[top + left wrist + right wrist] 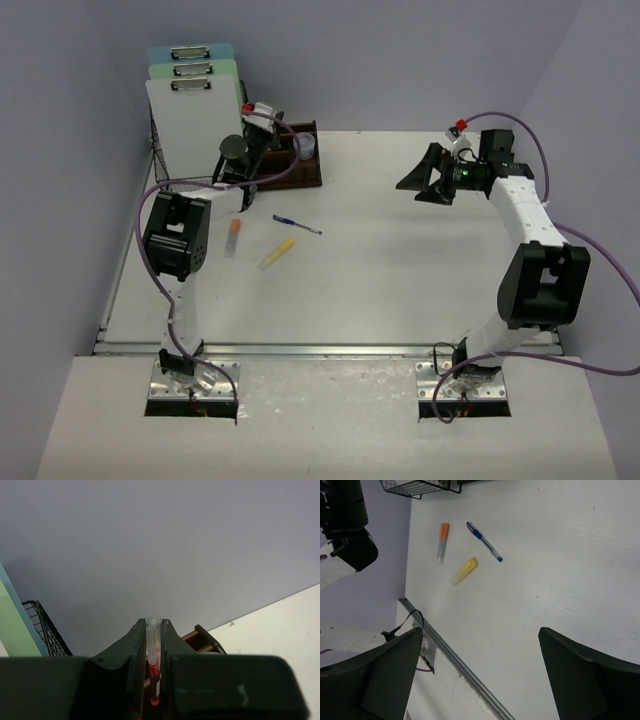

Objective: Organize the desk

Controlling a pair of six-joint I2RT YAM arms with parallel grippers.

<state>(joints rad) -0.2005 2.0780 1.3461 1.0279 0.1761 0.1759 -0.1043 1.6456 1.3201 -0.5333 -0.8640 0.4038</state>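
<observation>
The white desk (400, 270) carries an orange highlighter (233, 238), a yellow highlighter (277, 253) and a blue pen (297, 225) left of centre. My left gripper (270, 140) is at the back left, over the dark wooden organiser tray (305, 172). In the left wrist view it (153, 626) is shut on a red pen with a clear cap (153, 652), held upright. My right gripper (428, 182) hangs open and empty above the desk's back right. The right wrist view shows its wide gap (480, 630) and the orange highlighter (442, 541), yellow highlighter (465, 571) and blue pen (484, 541).
A black wire-mesh rack (178, 172) with three clipboards (195, 115) stands in the back left corner. A small cup (305, 146) sits in the tray. A metal rail (320, 350) runs along the near edge. Lavender walls close in the left, back and right.
</observation>
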